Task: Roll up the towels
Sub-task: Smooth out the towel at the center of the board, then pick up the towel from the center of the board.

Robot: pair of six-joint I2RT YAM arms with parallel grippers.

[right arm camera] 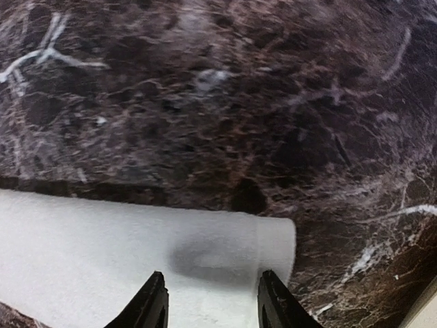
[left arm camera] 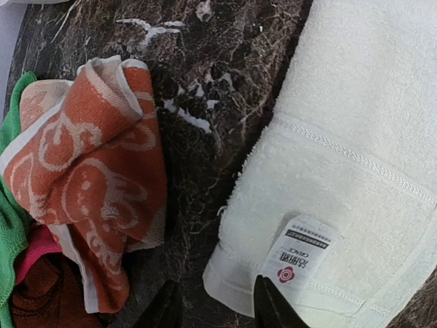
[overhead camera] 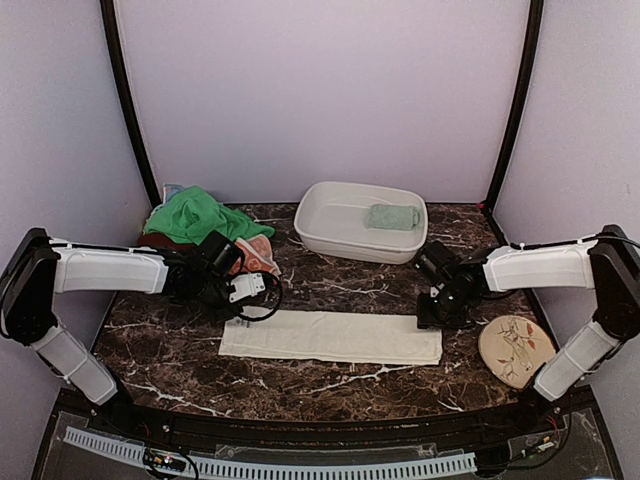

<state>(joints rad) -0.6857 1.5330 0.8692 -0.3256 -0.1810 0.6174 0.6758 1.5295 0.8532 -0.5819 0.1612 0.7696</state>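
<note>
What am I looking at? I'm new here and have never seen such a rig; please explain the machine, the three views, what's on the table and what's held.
These are two robot arms bolted at the table's near edge, each ending in a two-finger gripper. The wide picture comes from a fixed camera above and behind them; the other two come from cameras on the wrists, looking past each arm's own fingers. On the dark marbled table lies a long cream towel, spread flat. The left gripper is at its labelled left end, the right gripper at its right end; both are open and hold nothing. Also there: a white basin holding a small sage-green towel, a green towel and an orange patterned towel heaped at left, a round plate at right.
</note>
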